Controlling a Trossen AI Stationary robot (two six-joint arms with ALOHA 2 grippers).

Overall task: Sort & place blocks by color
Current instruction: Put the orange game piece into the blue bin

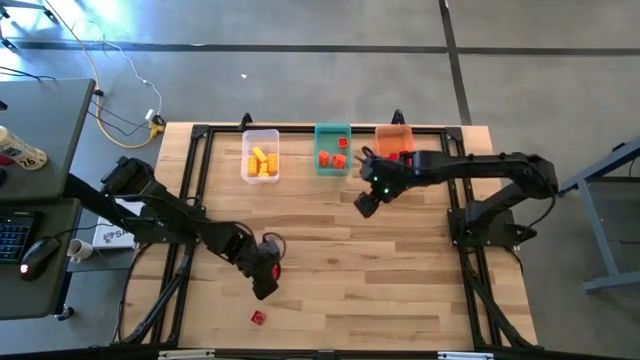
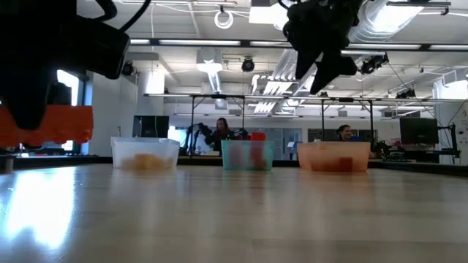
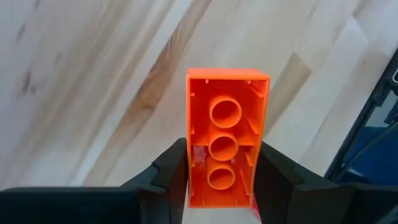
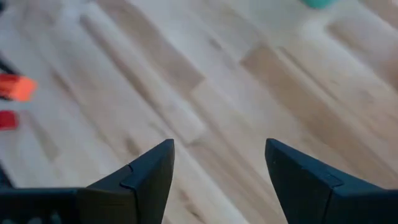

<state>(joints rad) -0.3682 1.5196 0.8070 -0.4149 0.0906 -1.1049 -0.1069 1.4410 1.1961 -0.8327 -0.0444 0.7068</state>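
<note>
One hollow orange plastic block [image 3: 227,146] clamped by left end effector [image 3: 222,180].

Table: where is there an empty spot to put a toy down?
The wooden table is bare between the right gripper and the near edge. It is crowded along the far edge, where the clear bin, teal bin and orange bin stand.

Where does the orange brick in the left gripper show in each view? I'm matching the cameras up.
High view: orange brick near the front left of the table, mostly hidden in the left gripper.
Low view: far left edge, under the dark gripper.
Left wrist view: centre, hollow underside showing, clamped between the fingers.
Right wrist view: possibly the blurred orange bit at the edge; unsure.
Shared landmark: teal bin.
</note>
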